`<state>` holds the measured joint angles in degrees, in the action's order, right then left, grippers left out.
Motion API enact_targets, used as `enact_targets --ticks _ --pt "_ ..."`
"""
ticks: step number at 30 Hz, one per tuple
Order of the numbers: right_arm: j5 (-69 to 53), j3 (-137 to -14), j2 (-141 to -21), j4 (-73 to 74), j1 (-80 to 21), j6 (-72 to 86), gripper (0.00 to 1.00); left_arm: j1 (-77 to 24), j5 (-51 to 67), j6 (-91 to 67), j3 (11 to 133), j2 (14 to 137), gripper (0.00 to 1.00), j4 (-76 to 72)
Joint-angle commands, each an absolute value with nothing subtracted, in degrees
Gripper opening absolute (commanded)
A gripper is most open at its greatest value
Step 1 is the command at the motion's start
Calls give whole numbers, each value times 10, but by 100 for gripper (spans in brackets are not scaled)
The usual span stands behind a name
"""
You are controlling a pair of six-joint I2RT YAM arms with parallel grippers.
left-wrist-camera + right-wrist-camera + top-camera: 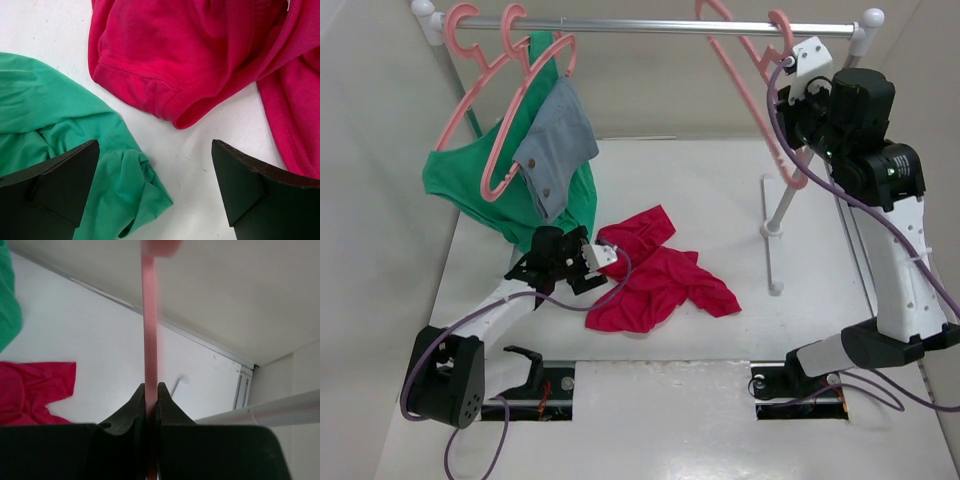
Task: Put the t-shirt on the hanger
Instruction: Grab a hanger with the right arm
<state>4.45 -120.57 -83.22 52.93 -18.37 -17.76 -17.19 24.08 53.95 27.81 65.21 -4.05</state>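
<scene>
This looks like a robotics lab test cell rather than a home. A left arm point(480, 330) and a right arm point(900, 270) are bolted at the near edge of a bare white tabletop point(720, 180), with purple cables point(880, 215) looping loose from them. Plain white panels point(370, 200) wall in the left and far sides. At the far side stands a small metal rail point(650, 27) with a hanger point(756, 95) at its right end. A t-shirt point(655, 280) lies crumpled mid-tabletop.
</scene>
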Motion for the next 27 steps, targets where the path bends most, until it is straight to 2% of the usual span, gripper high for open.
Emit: enact_targets --ticks 1,6,9,10,11,17,20,23,27 --pt "14 -1192 -783 477 -183 -174 0 -174 252 545 273 637 93 -51" --pt "-21 -1168 -761 458 -183 -191 0 -174 252 545 273 637 93 -51" --pt "-75 -1168 -756 452 -183 -214 0 -174 252 527 279 637 76 -51" --pt "-92 -1168 -756 452 -191 -222 0 -174 252 520 284 637 66 -58" --pt "-105 -1173 -756 452 -200 -236 0 -174 252 513 284 637 64 -64" --pt "-113 -1162 -762 468 -294 -260 0 -174 258 567 322 669 62 -32" --pt "-121 -1092 -737 427 -300 -260 0 -174 263 586 346 693 69 -4" --pt "-127 -1035 -715 396 -300 -260 0 -174 300 673 368 710 75 64" --pt "-134 -1002 -696 385 -294 -255 0 -208 256 679 363 740 77 41"
